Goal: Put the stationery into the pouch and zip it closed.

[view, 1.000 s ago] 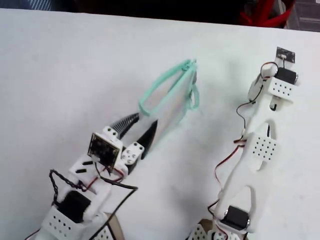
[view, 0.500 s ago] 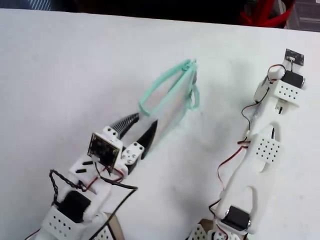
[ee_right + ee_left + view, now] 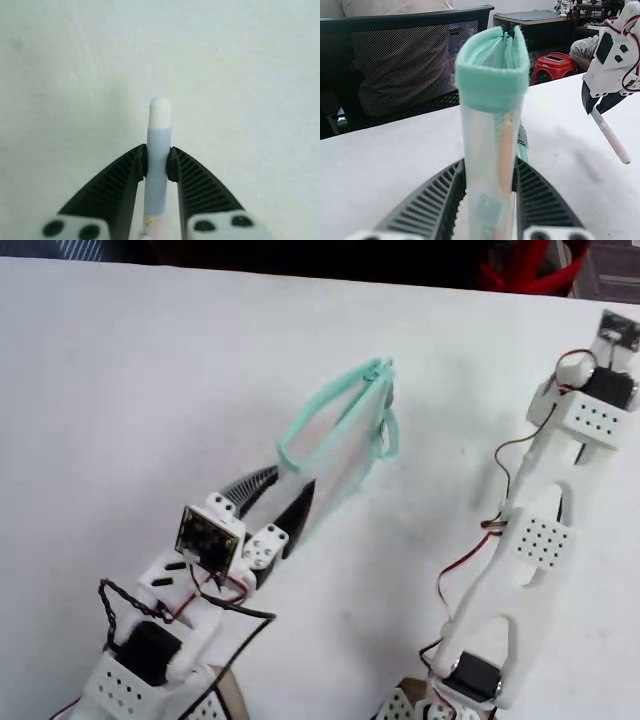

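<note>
A clear pouch (image 3: 338, 435) with mint-green trim stands on edge on the white table, its mouth open. My left gripper (image 3: 290, 485) is shut on the pouch's near end; in the left wrist view the pouch (image 3: 492, 95) rises between the ribbed fingers (image 3: 445, 192), and a tan pencil-like item (image 3: 505, 150) shows inside. My right gripper (image 3: 158, 152) is shut on a white and pale blue pen (image 3: 159, 127), tip pointing down at the table. The left wrist view shows that gripper (image 3: 601, 100) to the pouch's right, the pen (image 3: 612, 137) hanging from it. The right arm's wrist (image 3: 590, 410) is at the far right.
A black mesh chair (image 3: 395, 55) with a seated person stands behind the table's far edge. A red stool (image 3: 552, 65) sits beyond it. Bare white table (image 3: 150, 370) lies left of the pouch and between pouch and right arm.
The right arm's wrist has shifted right and farther back, away from the pouch. The left arm and the pouch have kept still.
</note>
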